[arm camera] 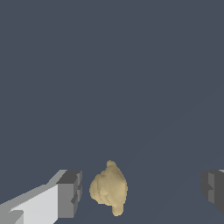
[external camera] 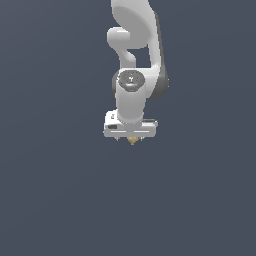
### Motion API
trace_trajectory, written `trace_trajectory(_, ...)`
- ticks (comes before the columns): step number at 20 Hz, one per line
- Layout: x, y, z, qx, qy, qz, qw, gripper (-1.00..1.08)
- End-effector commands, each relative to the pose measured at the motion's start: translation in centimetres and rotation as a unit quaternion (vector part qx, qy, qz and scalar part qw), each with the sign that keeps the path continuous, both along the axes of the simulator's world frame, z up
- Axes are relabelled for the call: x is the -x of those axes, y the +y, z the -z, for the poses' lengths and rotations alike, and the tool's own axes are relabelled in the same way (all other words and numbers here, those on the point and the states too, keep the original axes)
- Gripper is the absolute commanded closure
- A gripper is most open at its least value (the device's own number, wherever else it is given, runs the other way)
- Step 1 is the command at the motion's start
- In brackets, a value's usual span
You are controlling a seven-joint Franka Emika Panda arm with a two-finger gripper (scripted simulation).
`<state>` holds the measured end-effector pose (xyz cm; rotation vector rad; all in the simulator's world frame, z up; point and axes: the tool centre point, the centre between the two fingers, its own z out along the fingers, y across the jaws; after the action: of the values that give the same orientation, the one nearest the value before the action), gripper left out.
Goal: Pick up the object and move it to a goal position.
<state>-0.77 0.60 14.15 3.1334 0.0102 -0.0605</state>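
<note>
- So far, nothing is gripped: the tool (arm camera: pixel 140 192) stands released, its two fingers (arm camera: pixel 70 192) spread wide.
- Between them sits the object (arm camera: pixel 109 189), near one finger without touching it, well apart from the other.
- Closing, lifting and carrying to the goal all remain, by my judgement; no goal marker shows.

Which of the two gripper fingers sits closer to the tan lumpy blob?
In the wrist view, the grey finger pad on the white arm side sits close beside the small tan-yellow lumpy blob; the other grey pad stands well apart.
</note>
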Motion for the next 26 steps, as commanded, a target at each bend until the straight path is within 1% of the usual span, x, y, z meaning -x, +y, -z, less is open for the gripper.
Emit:
trace_trajectory(1, 0.0, 0.0, 0.0, 0.0, 0.0, 0.0, 1.0, -0.92)
trace_trajectory(10, 0.9, -1.4, 0.4, 0.005, 0.018, -0.008, 0.9998, -0.92)
trace_trajectory(16, 0.9, -1.3, 0.5, 0.005, 0.016, -0.013, 0.9998, -0.92)
trace_trajectory(21, 1.5, -1.0, 1.2, 0.003, 0.013, -0.037, 0.9992, -0.92)
trace_trajectory(26, 2.7, -0.4, 2.3, 0.001, 0.007, -0.083, 0.9965, -0.92)
